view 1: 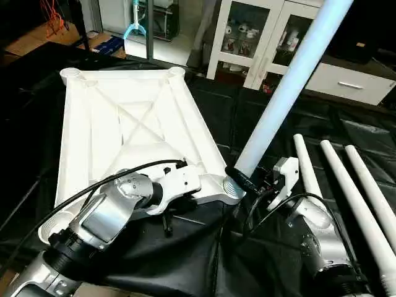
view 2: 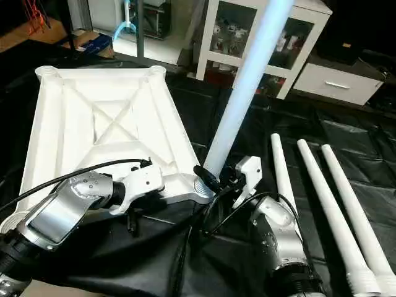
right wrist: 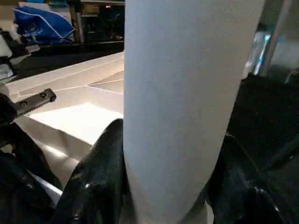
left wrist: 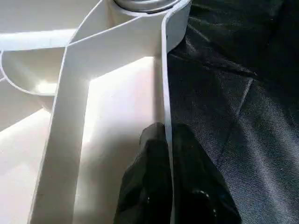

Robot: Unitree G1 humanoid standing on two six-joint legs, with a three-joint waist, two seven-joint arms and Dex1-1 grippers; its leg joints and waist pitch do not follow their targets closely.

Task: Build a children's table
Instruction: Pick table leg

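Note:
The white tabletop [view 1: 124, 124] lies upside down on the black cover, its X ribs facing up. My left gripper [left wrist: 164, 135] is shut on the thin side wall of the tabletop's rim [left wrist: 163, 70], close to the near right corner. A long white leg [view 1: 284, 93] stands tilted in that corner's socket [view 1: 234, 185]. My right gripper [view 1: 242, 178] is shut on the leg just above the socket, with its black fingers [right wrist: 100, 172] on either side of the tube. Three more legs [view 1: 356, 198] lie side by side on the cover to the right.
A white cabinet with glass doors [view 1: 247, 31] and a white drawer unit [view 1: 352, 80] stand behind the work surface. A dark metal pole [view 1: 150, 28] rises at the back. The black cover [view 1: 247, 111] shows bare between the tabletop and the loose legs.

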